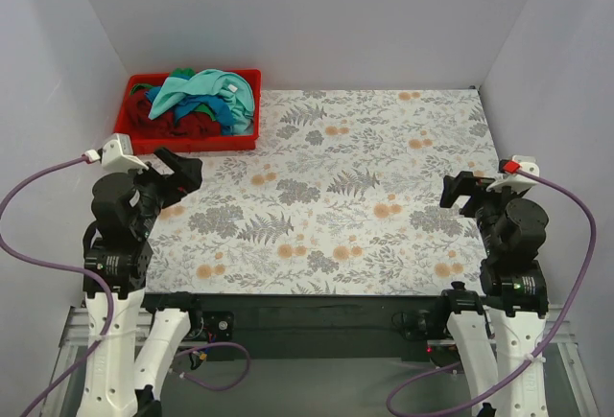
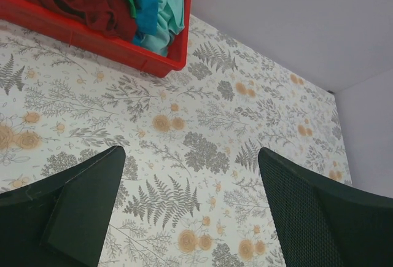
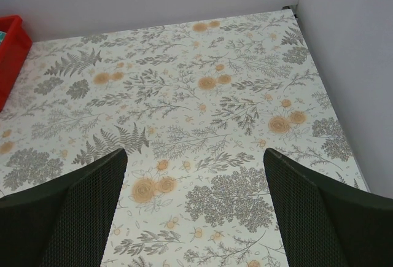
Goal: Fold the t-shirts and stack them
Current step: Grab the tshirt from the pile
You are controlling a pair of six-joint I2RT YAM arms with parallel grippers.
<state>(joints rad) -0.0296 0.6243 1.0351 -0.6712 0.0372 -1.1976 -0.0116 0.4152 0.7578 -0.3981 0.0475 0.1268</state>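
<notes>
White walls box in a table (image 1: 384, 177) printed with ferns and flowers. At far left, a red plastic bin (image 1: 192, 142) holds the crumpled t-shirts (image 1: 197, 101), mint-teal on top. The left gripper (image 1: 182, 170) hovers near it, fingers spread; its wrist view shows dark red, green and blue folds. The right gripper (image 1: 459, 190) is empty, its mesh-textured pads (image 3: 73, 218) apart, and its camera catches only the bin's corner.

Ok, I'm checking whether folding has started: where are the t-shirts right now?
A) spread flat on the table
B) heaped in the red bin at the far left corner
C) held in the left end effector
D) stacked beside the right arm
B: the t-shirts lie in a crumpled heap inside the red bin, while the left end effector and right end effector are open and empty.
</notes>
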